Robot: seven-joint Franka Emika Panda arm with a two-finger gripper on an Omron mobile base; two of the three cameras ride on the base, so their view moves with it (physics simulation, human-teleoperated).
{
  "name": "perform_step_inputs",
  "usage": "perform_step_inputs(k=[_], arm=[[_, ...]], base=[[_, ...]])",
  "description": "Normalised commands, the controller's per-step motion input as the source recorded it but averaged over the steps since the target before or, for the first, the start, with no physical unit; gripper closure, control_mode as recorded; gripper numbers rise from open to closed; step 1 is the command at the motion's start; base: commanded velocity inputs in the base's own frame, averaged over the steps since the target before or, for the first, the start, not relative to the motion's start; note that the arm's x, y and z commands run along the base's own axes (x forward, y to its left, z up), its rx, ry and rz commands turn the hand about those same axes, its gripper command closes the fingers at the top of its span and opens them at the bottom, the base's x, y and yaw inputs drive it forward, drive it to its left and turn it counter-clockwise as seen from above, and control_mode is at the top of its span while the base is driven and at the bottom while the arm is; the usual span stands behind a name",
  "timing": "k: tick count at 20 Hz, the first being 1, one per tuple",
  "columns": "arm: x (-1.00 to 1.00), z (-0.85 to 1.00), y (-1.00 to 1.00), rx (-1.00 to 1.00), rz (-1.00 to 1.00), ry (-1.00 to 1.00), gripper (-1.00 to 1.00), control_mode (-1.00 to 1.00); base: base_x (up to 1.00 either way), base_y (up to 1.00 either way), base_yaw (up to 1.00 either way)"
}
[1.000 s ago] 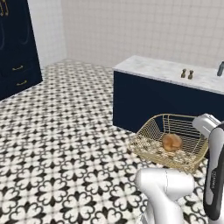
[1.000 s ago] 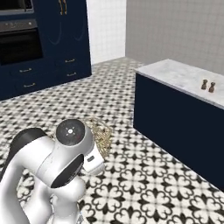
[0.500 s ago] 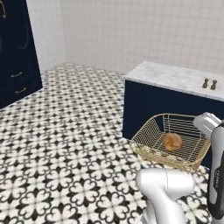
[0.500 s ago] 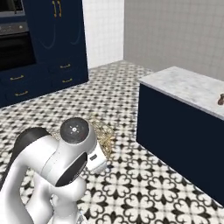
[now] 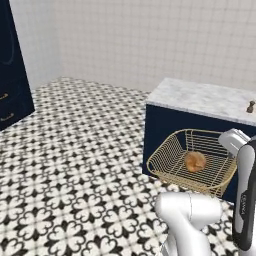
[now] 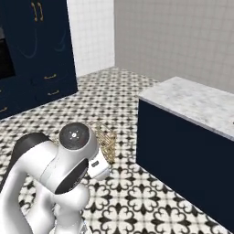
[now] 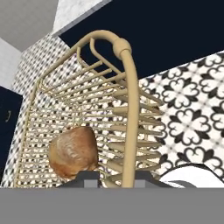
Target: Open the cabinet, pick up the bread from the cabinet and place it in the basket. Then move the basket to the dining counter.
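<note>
- Tool [image 7: 113, 177] is clamped on the rim of the gold wire basket [image 5: 172, 152], its two dark tips either side of the thick rim wire at the bottom of the hand view; the basket hangs off the floor in front of the arm.
- Patterned black-and-white floor tiles [image 5: 75, 165] lie to the left, well below the basket.
- Bread roll [image 5: 195, 161] sits loose on the basket's mesh bottom, near the middle, touching no wall.
- Basket looks stiff and light, but a one-sided rim hold will likely let it tip; the roll is free to slide or roll toward the low side, so level carrying seems wise.
- Dining desk [image 5: 210, 97], marble-topped over a navy base, stands just behind the basket and lower than it; the basket is not yet on it.
- Small brown item [image 5: 250, 106] stands near the desk's right end; too small to identify.
</note>
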Motion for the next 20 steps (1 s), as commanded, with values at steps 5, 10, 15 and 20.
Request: perform_step_inputs(k=[5, 10, 15, 20], arm=[[0.00, 0.00, 0.00, 0.00, 0.00, 0.00, 1.00, 1.00], [0.00, 0.00, 0.00, 0.00, 0.00, 0.00, 1.00, 1.00], [0.00, 0.00, 0.00, 0.00, 0.00, 0.00, 1.00, 1.00], [0.00, 0.00, 0.00, 0.00, 0.00, 0.00, 1.00, 1.00]], base=[[1.00, 0.00, -0.25], [0.97, 0.04, -0.31], [0.55, 0.11, -0.52], [0.41, 0.23, -0.50]])
